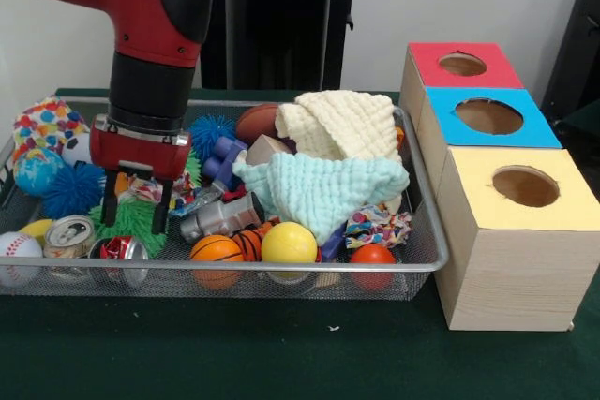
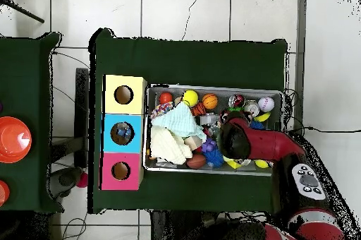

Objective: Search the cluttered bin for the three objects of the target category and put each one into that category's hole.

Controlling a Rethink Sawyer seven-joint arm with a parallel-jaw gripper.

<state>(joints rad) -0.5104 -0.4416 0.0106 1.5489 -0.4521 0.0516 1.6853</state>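
while the gripper (image 1: 137,201) hangs over the bin (image 1: 427,252) with its fingers (image 1: 110,197) spread open and empty, green spiky toy (image 1: 131,220) lies between them, two cans (image 1: 70,235) just in front, holes (image 1: 488,116) well apart.

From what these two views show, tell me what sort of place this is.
Probably a robotics lab test bench: a red and black robot arm's tool hangs over a wire mesh bin of toys and cloths on a green-covered table, beside a wooden box with three coloured holes.
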